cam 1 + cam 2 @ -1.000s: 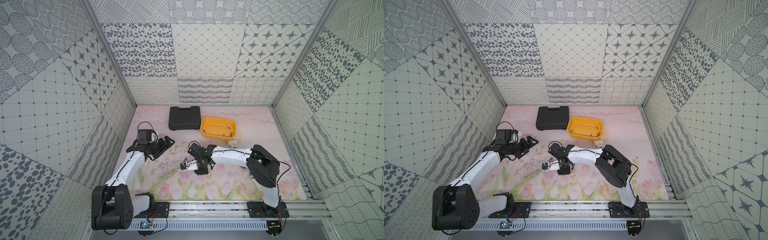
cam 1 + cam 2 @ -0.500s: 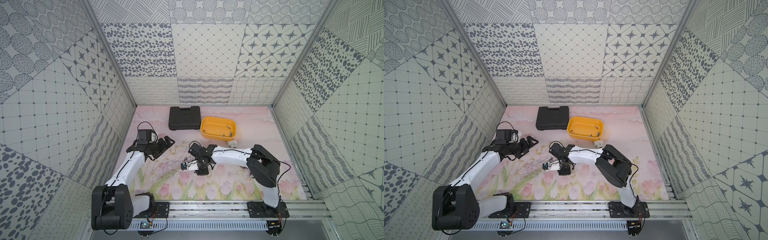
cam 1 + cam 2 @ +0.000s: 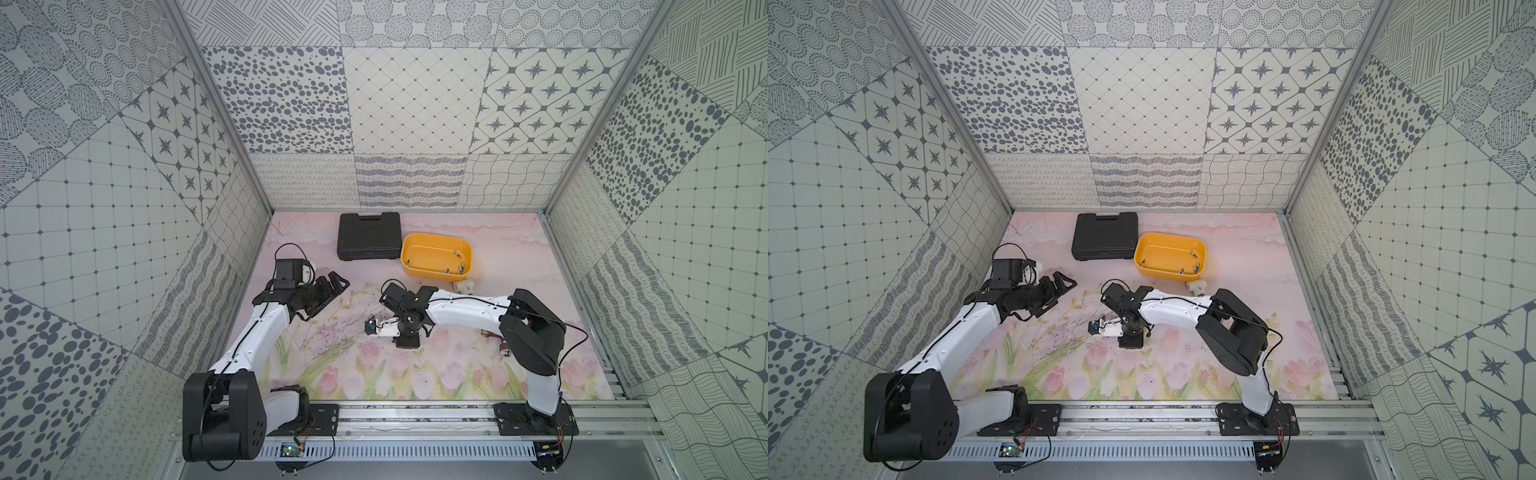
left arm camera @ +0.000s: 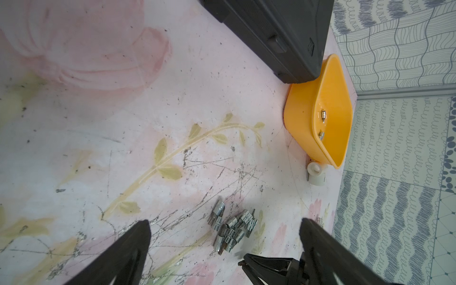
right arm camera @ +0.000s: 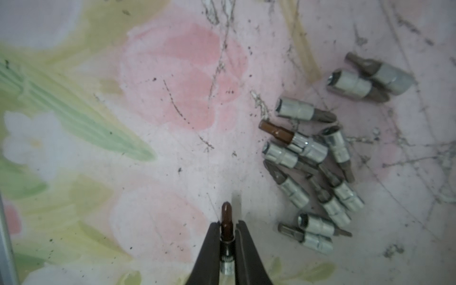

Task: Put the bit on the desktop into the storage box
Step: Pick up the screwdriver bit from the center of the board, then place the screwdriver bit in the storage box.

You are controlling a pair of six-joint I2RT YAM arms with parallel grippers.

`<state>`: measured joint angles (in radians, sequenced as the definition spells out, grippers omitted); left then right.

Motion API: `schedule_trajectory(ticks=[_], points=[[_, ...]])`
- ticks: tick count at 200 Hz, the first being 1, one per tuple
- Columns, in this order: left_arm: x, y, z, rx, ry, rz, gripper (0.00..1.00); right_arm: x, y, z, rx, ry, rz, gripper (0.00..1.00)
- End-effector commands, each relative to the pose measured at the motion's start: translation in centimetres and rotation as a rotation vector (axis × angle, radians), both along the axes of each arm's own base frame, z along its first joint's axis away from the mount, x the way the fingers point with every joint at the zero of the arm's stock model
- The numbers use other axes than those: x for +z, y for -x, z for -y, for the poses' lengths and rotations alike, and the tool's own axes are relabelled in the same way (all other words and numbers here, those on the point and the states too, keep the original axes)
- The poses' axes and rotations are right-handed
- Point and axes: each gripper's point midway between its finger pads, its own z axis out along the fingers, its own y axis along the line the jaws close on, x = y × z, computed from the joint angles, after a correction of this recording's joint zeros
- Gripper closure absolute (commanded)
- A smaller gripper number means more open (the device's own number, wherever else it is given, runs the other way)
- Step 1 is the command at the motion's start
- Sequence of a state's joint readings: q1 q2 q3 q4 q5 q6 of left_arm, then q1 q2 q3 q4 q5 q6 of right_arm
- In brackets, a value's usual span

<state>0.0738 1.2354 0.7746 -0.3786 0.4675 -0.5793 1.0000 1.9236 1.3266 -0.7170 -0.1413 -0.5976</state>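
**A:** Where is the bit (image 5: 226,213) right now?

**B:** Pinched in the right gripper (image 5: 227,225). The two dark fingers press on its silver base from both sides. Its brown tip pokes out past the fingertips, pointing at the flowered mat (image 5: 172,74).

**A:** Is it off the mat?

**B:** I cannot tell from the wrist view. A thin shadow lies just beside the tip (that is all there is to go on).

**A:** And the others?

**B:** A pile of loose bits (image 5: 318,158) lies on the mat near the held one, not touching it. There are a dozen or so, with silver bases and dark tips, lying crosswise over each other.

**A:** The yellow tub (image 3: 432,271)?

**B:** It sits at the back of the mat, just beside the black case (image 3: 369,237) and well apart from the right gripper. In both top views four small bits (image 3: 457,254) lie inside it, near its walls. A small white fitting (image 3: 463,286) sits just beside its front corner.

**A:** The left gripper (image 3: 340,279)?

**B:** Its fingers are spread wide and hold nothing. It hangs over the left part of the mat, pointing toward the pile. Its wrist view shows the pile between the two fingers, with the tub and case beyond.
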Motion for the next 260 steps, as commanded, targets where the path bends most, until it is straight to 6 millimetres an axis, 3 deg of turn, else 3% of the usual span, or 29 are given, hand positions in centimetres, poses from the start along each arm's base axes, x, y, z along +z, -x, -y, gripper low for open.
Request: schedule_trajectory(ticks=[1, 62, 92, 128, 154, 187, 260], points=[[0.1, 0.0, -0.2, -0.007, -0.012, 0.011, 0.01, 3.5, -0.8, -0.6, -0.064, -0.088, 0.021, 0.93], [0.2, 0.0, -0.2, -0.007, -0.013, 0.013, 0.01, 9.0, -6.0, 1.0, -0.309, -0.207, 0.071, 1.00], [0.2, -0.1, -0.1, -0.009, -0.012, 0.014, 0.01, 11.2, -10.2, 3.0, -0.509, -0.279, 0.072, 1.00], [0.2, -0.2, -0.2, -0.007, -0.010, 0.016, 0.01, 12.5, -16.8, 7.2, -0.835, -0.337, 0.153, 0.98], [0.1, -0.1, -0.2, -0.007, -0.009, 0.012, 0.01, 12.8, -20.5, 10.0, -1.052, -0.401, 0.143, 0.97], [0.2, -0.1, -0.1, -0.010, -0.007, 0.014, 0.01, 12.1, -23.8, 13.2, -1.246, -0.442, 0.121, 0.97], [0.1, 0.0, -0.1, -0.010, -0.007, 0.013, 0.01, 8.7, -27.3, 16.9, -1.485, -0.403, 0.140, 1.00]])
